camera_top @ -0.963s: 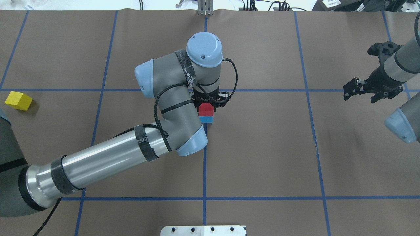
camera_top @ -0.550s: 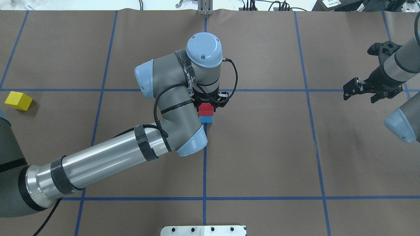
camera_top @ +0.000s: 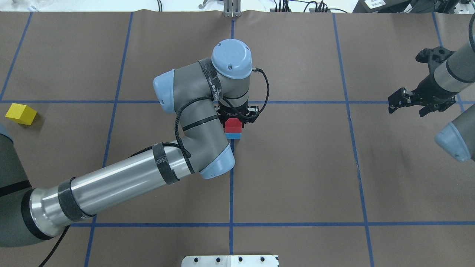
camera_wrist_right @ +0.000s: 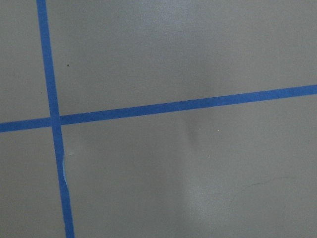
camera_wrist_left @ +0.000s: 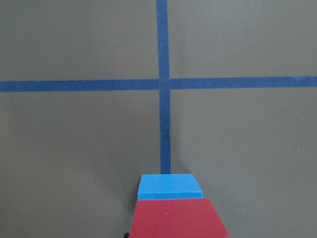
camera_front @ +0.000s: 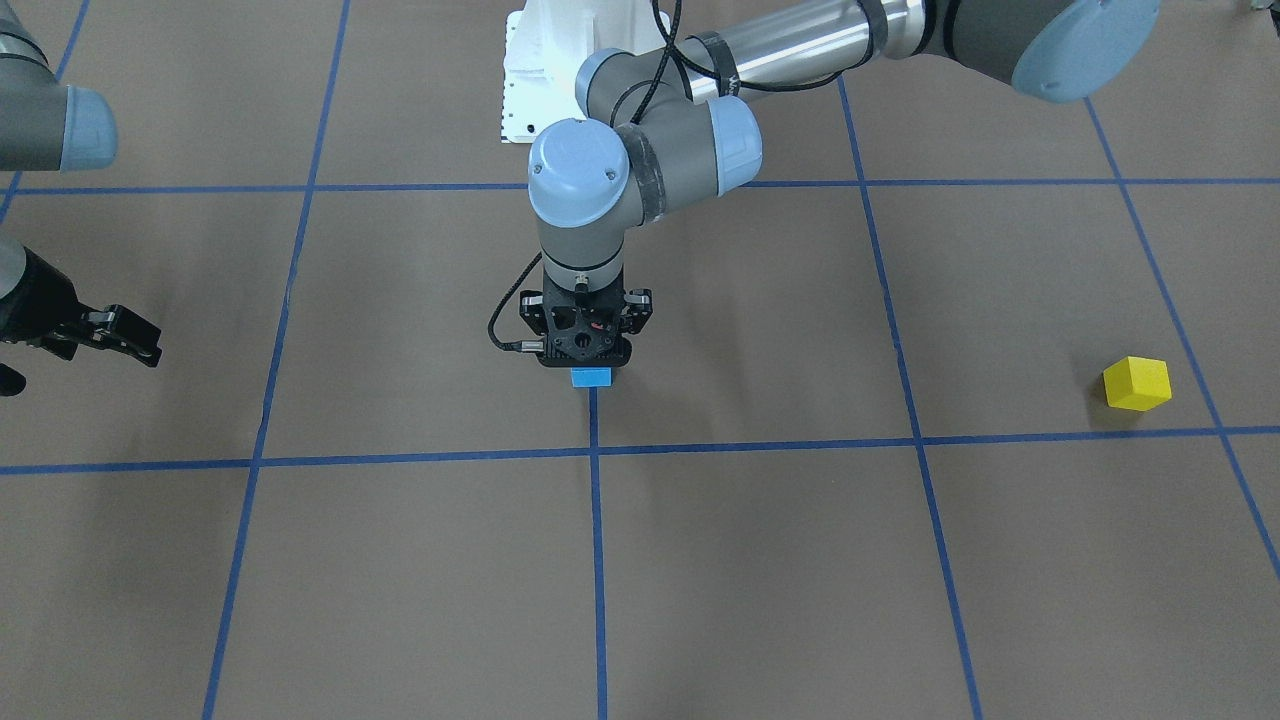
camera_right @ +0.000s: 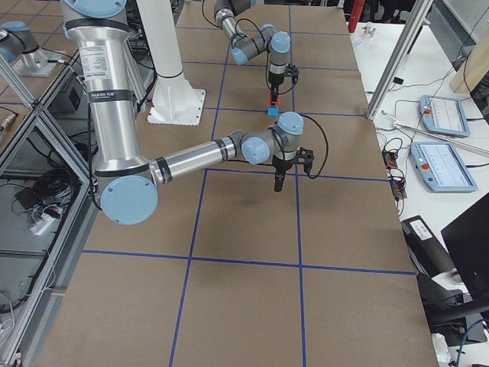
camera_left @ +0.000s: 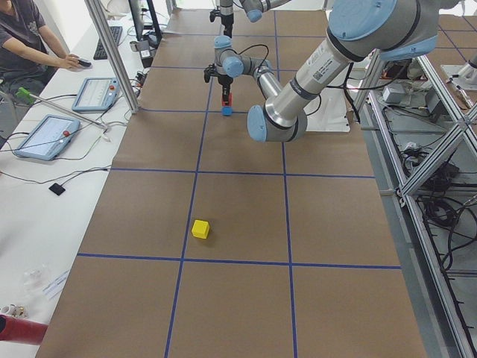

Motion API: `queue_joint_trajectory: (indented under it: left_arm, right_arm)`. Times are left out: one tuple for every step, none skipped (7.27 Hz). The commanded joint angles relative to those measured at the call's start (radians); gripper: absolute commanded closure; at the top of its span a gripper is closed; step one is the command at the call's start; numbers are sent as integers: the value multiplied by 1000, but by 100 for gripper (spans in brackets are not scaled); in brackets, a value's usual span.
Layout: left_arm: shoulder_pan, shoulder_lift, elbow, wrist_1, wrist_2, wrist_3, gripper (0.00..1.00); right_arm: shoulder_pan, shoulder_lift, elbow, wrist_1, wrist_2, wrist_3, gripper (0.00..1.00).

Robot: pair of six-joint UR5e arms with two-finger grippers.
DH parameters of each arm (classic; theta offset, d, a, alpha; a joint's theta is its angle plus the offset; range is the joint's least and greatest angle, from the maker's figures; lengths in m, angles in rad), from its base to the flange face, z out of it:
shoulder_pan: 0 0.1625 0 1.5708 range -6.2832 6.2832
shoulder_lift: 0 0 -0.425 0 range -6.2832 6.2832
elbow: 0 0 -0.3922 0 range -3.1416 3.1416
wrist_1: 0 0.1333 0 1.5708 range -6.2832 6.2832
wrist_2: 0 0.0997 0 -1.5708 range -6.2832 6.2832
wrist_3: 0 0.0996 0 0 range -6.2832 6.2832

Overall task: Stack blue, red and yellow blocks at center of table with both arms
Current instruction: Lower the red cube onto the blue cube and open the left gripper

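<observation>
A red block sits on top of a blue block at the table's centre cross. My left gripper points straight down and is shut on the red block. The left wrist view shows the red block close below and the blue block beyond it. In the front view only the blue block shows under the gripper. A yellow block lies alone at the far left, at the right in the front view. My right gripper hovers open and empty at the far right.
Brown paper with a blue tape grid covers the table. The robot's white base plate is at the near edge. The left arm's wrist hangs over the centre line just before the stack. An operator sits at a side desk.
The left wrist has shifted slightly, and the red block now covers a little more of the blue block. The right arm and the yellow block have not moved.
</observation>
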Motion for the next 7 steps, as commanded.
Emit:
queue_joint_trajectory:
  left_arm:
    - [1, -1, 1, 0, 0, 0, 100]
    - [2, -1, 1, 0, 0, 0, 100]
    - [1, -1, 2, -3, 0, 0, 100]
    - [1, -1, 4, -3, 0, 0, 100]
    - [2, -1, 5, -8, 1, 2, 100]
    - [1, -1, 7, -8, 1, 3, 100]
    - [1, -1, 7, -9, 1, 3, 100]
  right_arm:
    - [0, 1, 1, 0, 0, 0, 0]
    - [0, 1, 1, 0, 0, 0, 0]
    - [0, 1, 0, 0, 0, 0, 0]
    - [0, 1, 0, 0, 0, 0, 0]
    - [0, 1, 1, 0, 0, 0, 0]
    - [0, 1, 1, 0, 0, 0, 0]
    - [0, 1, 1, 0, 0, 0, 0]
